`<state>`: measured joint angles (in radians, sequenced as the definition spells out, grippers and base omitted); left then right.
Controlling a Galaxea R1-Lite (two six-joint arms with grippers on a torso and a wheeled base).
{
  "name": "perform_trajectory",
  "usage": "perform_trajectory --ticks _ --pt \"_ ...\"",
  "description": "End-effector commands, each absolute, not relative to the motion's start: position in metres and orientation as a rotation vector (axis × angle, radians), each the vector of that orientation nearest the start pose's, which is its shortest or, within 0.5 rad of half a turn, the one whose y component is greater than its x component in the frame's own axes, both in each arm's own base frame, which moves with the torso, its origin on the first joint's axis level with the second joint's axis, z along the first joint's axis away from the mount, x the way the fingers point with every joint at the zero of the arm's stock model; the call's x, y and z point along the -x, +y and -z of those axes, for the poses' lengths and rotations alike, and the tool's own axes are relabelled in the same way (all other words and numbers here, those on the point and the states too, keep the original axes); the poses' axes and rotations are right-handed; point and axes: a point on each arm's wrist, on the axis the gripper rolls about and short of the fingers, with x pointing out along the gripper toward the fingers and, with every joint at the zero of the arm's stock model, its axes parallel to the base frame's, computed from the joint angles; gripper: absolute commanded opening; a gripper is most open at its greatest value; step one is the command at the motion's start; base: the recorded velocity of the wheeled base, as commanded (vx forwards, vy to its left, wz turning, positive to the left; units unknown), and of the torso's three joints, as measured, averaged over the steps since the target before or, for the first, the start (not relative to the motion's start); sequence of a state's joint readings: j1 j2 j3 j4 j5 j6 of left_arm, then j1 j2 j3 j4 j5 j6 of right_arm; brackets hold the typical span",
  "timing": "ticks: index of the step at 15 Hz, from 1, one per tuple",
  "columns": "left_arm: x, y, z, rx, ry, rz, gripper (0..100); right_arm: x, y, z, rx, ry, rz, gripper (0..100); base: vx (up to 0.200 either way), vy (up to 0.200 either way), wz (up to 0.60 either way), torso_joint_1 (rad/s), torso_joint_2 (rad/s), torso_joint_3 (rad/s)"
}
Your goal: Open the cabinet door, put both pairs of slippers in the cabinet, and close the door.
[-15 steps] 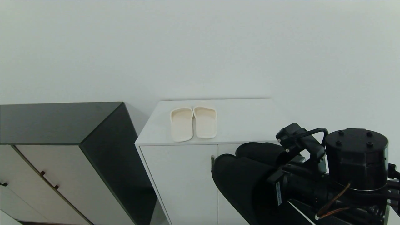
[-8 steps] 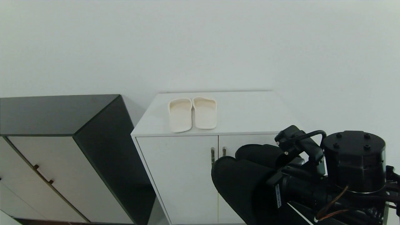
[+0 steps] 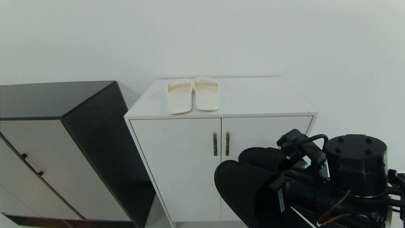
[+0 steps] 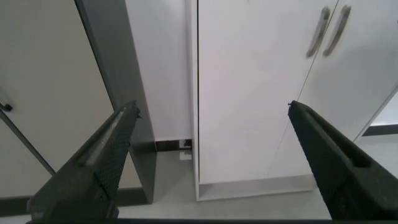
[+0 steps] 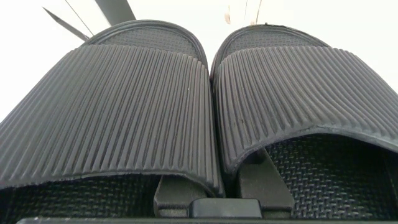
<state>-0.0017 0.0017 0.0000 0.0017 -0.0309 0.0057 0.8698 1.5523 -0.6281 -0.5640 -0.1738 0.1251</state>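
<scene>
Evidently light, flexible black slippers (image 3: 248,183) sat lower right | right jaws closed where the pair met | left jaws gaped empty.

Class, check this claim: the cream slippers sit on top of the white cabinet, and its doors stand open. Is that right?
No. The cream slippers do sit on top of the white cabinet, but its doors are shut, as the head view shows.
</scene>
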Motion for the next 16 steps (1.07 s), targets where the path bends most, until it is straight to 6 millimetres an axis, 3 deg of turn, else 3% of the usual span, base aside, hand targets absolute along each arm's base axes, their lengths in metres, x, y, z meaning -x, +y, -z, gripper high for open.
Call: perform_trajectory --ticks 1,11,12,14,16 --pt "0.023 -0.001 -0.075 -0.006 0.005 0.032 100 -0.168 0.193 -0.169 0.066 0.361 -0.664 0 0.000 0.000 0.00 -0.193 0.52 0.310" --pt "0.020 -0.001 -0.076 -0.033 0.034 0.053 100 -0.166 0.187 -0.164 0.077 0.369 -0.658 0 0.000 0.000 0.00 -0.159 0.49 0.322" --pt "0.021 -0.001 -0.082 -0.032 0.016 0.059 100 -0.166 0.187 -0.164 0.078 0.367 -0.658 0 0.000 0.000 0.00 -0.110 0.46 0.349" --pt "0.021 -0.002 -0.137 -0.009 -0.043 0.103 100 -0.166 0.188 -0.164 0.079 0.370 -0.660 0 0.000 0.000 0.00 -0.105 0.46 0.354" --pt "0.004 -0.004 -0.158 -0.005 0.033 0.195 100 -0.166 0.188 -0.162 0.082 0.376 -0.662 0 0.000 0.000 0.00 -0.083 0.44 0.369"
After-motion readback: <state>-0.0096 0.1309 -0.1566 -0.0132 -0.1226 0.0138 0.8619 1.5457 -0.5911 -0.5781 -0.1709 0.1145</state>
